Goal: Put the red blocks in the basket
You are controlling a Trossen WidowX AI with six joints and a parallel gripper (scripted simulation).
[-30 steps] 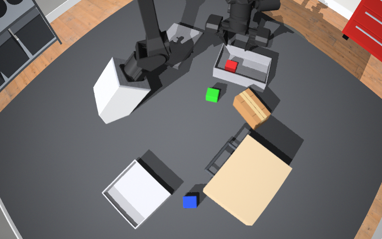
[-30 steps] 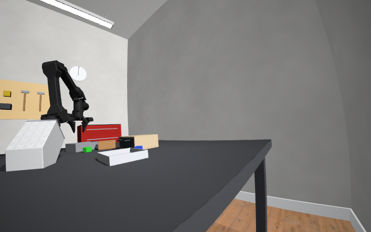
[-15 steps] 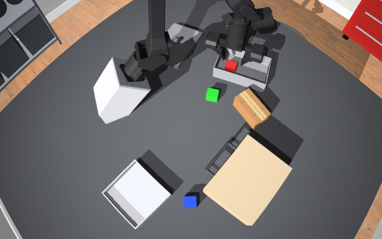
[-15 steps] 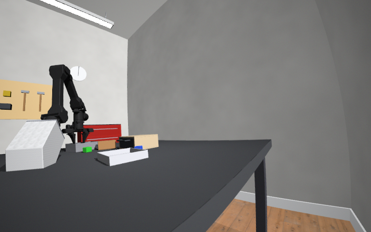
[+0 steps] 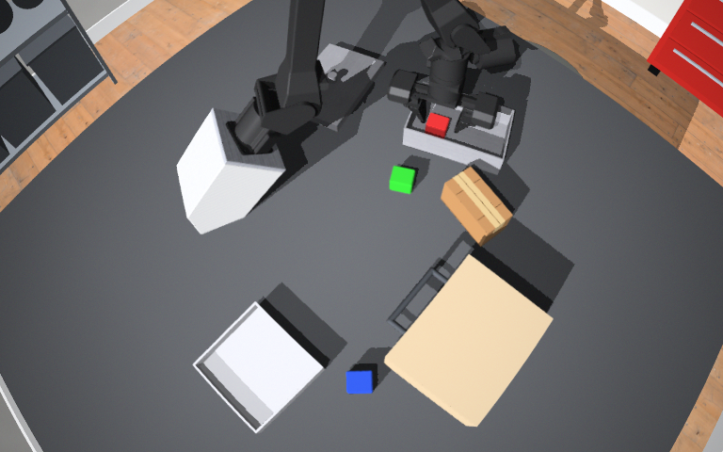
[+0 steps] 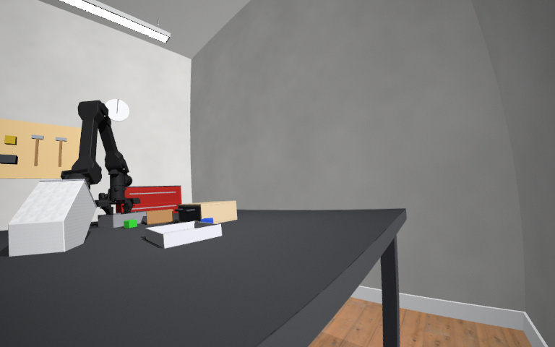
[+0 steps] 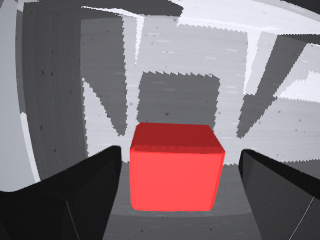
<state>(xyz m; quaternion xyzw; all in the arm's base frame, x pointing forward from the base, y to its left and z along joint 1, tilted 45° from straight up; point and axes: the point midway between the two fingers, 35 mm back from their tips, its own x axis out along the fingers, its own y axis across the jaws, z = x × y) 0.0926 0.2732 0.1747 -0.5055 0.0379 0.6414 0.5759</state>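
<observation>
Red block: lies inside the open grey box, toward one end of it; one red block (image 5: 437, 125) (image 7: 175, 180) is in sight, and it is outside the white basket.
Gripper: the gripper (image 5: 441, 124) (image 6: 118, 212) (image 7: 182, 157) points down into the box, its fingers partly open, a bit past halfway. They stand on either side of the red block with a gap at each side, and have hold of nothing.
Grey box: the box (image 5: 453, 152) (image 6: 110, 221) (image 7: 175, 55) is open at the top, with the gripper over it.
Green block: the green block (image 5: 402, 179) (image 6: 130, 223) sits on the table (image 5: 319, 239) (image 6: 204, 286), near the box's long wall.
Brown carton: the taped carton (image 5: 476, 204) (image 6: 159, 217) lies between the grey box and the beige cabinet.
Beige cabinet: the cabinet (image 5: 469, 341) (image 6: 219, 210) has its dark handle on the side facing the middle of the table.
Blue block: the blue block (image 5: 359, 381) (image 6: 207, 220) stands between cabinet and basket.
White basket: the basket (image 5: 223, 399) (image 6: 192, 237) is upright on the table, well apart from the gripper.
White wedge: the angular white body (image 5: 229, 175) (image 6: 48, 220) stands beside the black arm (image 5: 306, 53) (image 6: 88, 134).

From here I see the black arm (image 5: 446, 79) (image 6: 89, 139) bent lower and reaching further forward than a second ago. Its open gripper (image 5: 441, 124) (image 6: 118, 212) (image 7: 182, 157) has dropped from above the far side of the open grey box (image 5: 453, 149) (image 6: 110, 220) to inside its walls. The fingers now flank the red block (image 5: 437, 125) (image 7: 172, 180), and the gripper covers more of the box's far wall.
</observation>
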